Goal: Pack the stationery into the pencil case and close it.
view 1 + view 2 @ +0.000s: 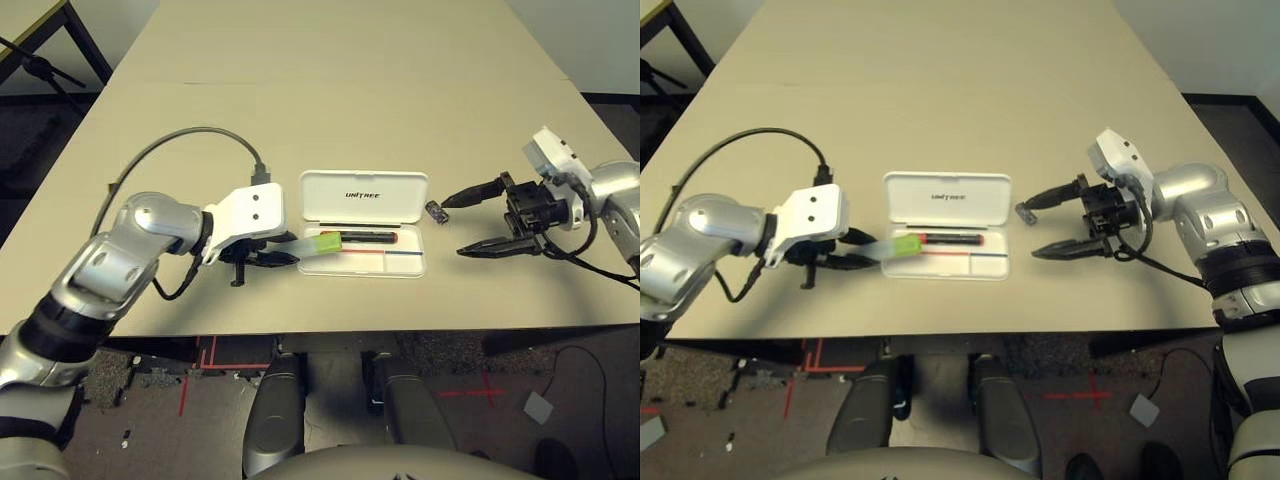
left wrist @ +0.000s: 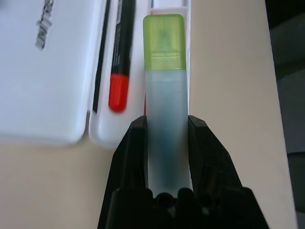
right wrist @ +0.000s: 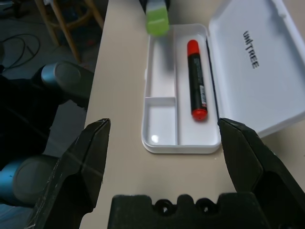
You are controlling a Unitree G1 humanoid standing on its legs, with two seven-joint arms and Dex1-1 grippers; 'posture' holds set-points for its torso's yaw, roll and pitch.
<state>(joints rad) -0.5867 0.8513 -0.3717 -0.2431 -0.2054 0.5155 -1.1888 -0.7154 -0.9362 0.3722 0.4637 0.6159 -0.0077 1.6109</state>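
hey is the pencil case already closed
No, the pencil case lies open, with the marker visible inside its long compartment.

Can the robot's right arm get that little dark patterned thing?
Probably yes: the dark patterned piece lies on the table beside the pencil case, near the right gripper's open, empty jaws, with nothing between.

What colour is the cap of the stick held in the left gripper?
Light green, clearest in the left wrist view.
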